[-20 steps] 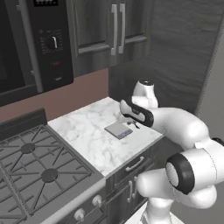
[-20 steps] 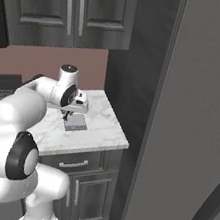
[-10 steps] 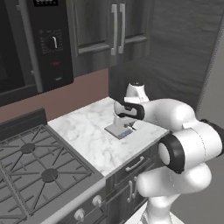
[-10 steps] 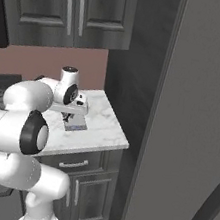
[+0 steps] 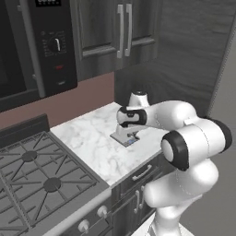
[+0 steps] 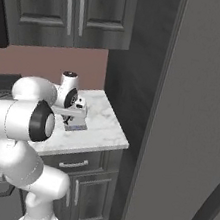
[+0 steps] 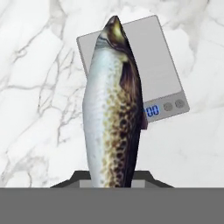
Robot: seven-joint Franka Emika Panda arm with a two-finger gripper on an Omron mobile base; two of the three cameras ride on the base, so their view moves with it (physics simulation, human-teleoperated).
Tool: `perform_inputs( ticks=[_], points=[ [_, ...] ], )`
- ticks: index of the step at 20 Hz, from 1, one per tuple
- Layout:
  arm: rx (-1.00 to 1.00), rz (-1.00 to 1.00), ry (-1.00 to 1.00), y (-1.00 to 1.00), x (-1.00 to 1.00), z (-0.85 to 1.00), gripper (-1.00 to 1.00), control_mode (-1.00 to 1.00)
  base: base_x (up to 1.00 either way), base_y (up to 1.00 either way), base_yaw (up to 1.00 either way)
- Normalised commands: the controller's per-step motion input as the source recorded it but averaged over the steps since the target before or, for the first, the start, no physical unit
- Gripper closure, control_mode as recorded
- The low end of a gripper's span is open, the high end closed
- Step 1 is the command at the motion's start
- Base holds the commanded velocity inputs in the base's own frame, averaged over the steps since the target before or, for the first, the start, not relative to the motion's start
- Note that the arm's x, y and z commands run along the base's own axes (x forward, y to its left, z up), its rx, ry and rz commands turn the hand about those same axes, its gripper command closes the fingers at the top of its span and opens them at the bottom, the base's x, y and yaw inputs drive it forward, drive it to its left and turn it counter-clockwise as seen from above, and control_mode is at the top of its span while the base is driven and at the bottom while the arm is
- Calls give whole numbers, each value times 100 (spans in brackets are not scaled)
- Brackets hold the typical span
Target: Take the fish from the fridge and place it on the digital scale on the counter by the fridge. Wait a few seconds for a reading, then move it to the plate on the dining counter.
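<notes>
My gripper (image 7: 113,178) is shut on the fish (image 7: 116,109), a speckled silver-brown fish that points head first away from the hand. Right behind it lies the digital scale (image 7: 151,61), a flat grey slab with blue digits on its near strip. In the left base view the gripper (image 5: 127,133) hangs just over the scale (image 5: 120,137) on the counter (image 5: 87,138). I cannot tell whether the fish touches the scale. From the right base view the gripper (image 6: 74,118) is over the scale (image 6: 79,126), with the fridge (image 6: 196,121) at the right. The plate and the dining counter are out of view.
A gas stove (image 5: 41,175) adjoins the counter on the left, below a black microwave (image 5: 32,46). Dark upper cabinets (image 5: 115,32) hang over the counter. A dark tall panel (image 6: 140,61) stands between counter and fridge. Cabinet fronts with silver handles (image 6: 74,165) sit below.
The hand has come down and a little to the left with the fish, ending close over the scale. The elbow swung with it. The grip stays shut.
</notes>
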Motion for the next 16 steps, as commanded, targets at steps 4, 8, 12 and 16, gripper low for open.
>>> perform_inputs(
  ticks=[4, 8, 12, 16],
  points=[
    [0, 0, 0, 12, 60, -17, 100, -100, 0, 0, 0],
    [0, 0, 0, 1, 57, -1, 100, -100, 0, 0, 0],
    [0, 0, 0, 0, 36, 0, 100, -100, 0, 0, 0],
    [0, 0, 0, 0, 0, -15, 100, -100, 0, 0, 0]
  ],
)
